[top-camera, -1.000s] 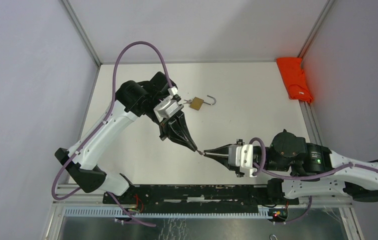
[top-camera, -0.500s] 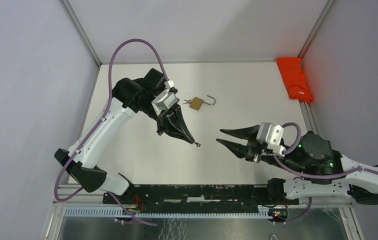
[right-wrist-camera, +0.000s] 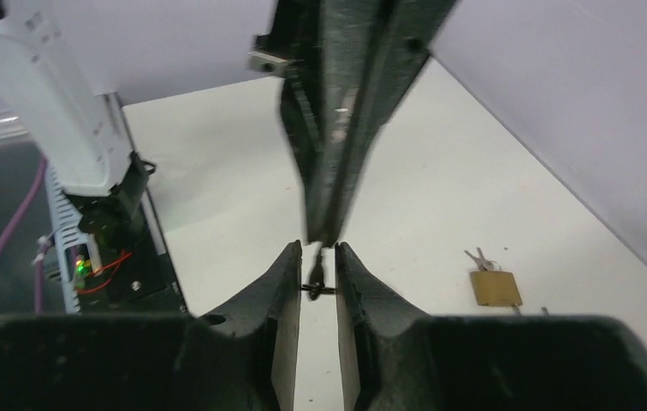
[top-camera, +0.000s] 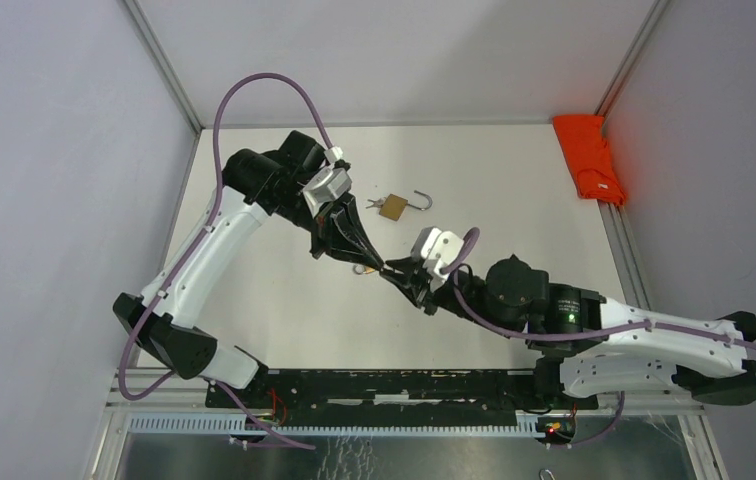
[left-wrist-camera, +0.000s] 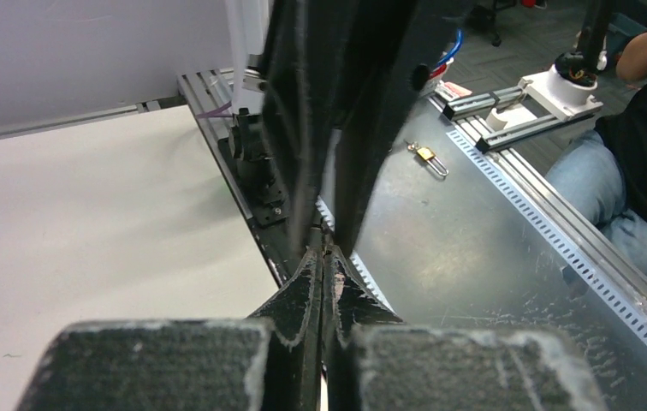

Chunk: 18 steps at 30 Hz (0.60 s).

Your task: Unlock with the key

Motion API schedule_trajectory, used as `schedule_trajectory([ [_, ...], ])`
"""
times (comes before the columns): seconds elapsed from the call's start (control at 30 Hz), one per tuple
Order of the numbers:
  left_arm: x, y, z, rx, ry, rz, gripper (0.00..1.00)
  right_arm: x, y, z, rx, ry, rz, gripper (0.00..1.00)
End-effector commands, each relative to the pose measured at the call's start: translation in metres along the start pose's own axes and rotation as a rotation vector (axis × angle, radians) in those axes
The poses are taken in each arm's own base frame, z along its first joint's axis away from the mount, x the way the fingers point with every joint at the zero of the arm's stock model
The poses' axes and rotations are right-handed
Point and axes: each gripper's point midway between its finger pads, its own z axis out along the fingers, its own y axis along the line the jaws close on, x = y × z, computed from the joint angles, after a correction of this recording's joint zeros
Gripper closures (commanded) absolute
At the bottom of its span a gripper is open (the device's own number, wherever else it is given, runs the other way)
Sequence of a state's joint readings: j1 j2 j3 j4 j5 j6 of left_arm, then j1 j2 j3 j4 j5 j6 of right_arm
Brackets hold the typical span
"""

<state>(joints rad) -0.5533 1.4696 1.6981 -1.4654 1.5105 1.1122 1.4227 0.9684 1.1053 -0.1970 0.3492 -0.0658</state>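
Your left pincer was squeezed tight together. It pinched a little metal piece at its very tip. The piece was too small to tell if it was a key.

Your right pincer met it from about 4 o'clock, tip to tip, near the middle of the white table. In the right wrist view its two fingers stood a little apart, one on each side of the little piece. You could not tell if they touched it.

The padlock lay flat on the table at 12 o'clock from where the tips met, close by but not touching either pincer. Its loop was swung open and pointed to 3 o'clock. A small bunch of keys stuck out of the padlock at its 9 o'clock side.

A red cloth lay at the table's edge, far off at 2 o'clock from the padlock.
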Motion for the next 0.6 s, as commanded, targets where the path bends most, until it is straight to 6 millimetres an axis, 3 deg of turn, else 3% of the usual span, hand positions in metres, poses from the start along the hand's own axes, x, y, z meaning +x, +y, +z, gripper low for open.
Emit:
schedule_trajectory([
  [0.0,-0.022,-0.016,0.002,0.053,-0.110,-0.008,0.98,-0.022,-0.028,-0.003,0.082,-0.079,0.096,0.75],
  [0.4,-0.017,-0.007,-0.009,0.003,-0.116,-0.036,0.98,-0.030,-0.061,-0.022,0.126,-0.137,0.150,0.71],
  [0.57,-0.028,0.009,-0.027,-0.065,-0.125,-0.022,0.98,-0.013,-0.097,-0.011,0.273,-0.032,0.204,0.73],
])
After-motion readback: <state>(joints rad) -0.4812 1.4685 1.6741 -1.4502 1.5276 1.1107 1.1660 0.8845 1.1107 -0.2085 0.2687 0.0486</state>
